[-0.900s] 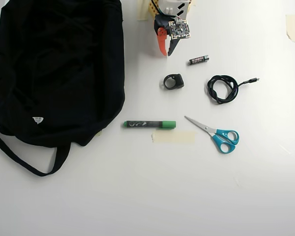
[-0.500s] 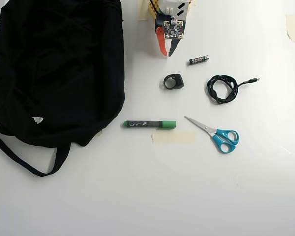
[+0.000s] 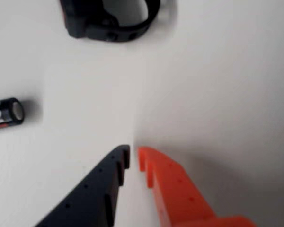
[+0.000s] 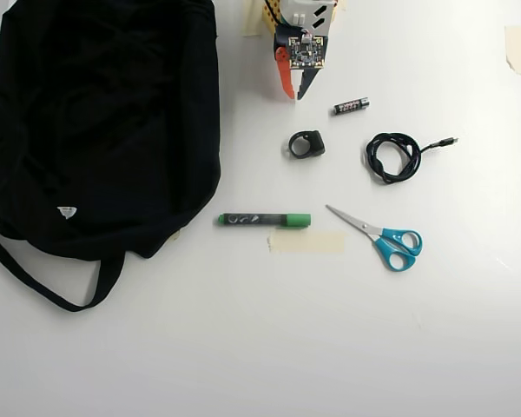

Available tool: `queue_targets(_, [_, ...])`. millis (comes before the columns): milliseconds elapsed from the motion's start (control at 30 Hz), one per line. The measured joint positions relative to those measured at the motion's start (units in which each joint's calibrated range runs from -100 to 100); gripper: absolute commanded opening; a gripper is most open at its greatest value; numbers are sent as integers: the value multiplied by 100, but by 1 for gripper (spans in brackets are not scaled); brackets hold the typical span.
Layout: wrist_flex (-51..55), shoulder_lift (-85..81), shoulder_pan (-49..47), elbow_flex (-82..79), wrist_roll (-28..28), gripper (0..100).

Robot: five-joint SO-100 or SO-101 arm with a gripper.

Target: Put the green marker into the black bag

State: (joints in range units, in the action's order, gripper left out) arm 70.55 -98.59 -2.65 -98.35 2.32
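Observation:
In the overhead view the green marker (image 4: 265, 220) lies flat on the white table, its green cap pointing right, just right of the black bag's lower corner. The black bag (image 4: 104, 122) fills the left side, with a strap looping below it. My gripper (image 4: 293, 94) hangs at the top centre, well above the marker in the picture and right of the bag. Its orange and black fingers are shut with nothing between them. In the wrist view the gripper (image 3: 133, 152) points at bare table; neither marker nor bag shows there.
A black ring-shaped clip (image 4: 306, 144) (image 3: 109, 23) lies just below the gripper, a small battery (image 4: 351, 106) (image 3: 4, 113) to its right. A coiled black cable (image 4: 392, 156), blue-handled scissors (image 4: 386, 239) and a tape strip (image 4: 306, 242) lie further right and below.
The gripper head has shifted slightly to the left and straightened. Nothing on the table has moved.

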Motion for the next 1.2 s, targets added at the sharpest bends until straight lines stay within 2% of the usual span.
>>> queue_targets(900, [0,0,0,0,0,2])
queue_targets(1200, [-593,33,0,39,-5,2])
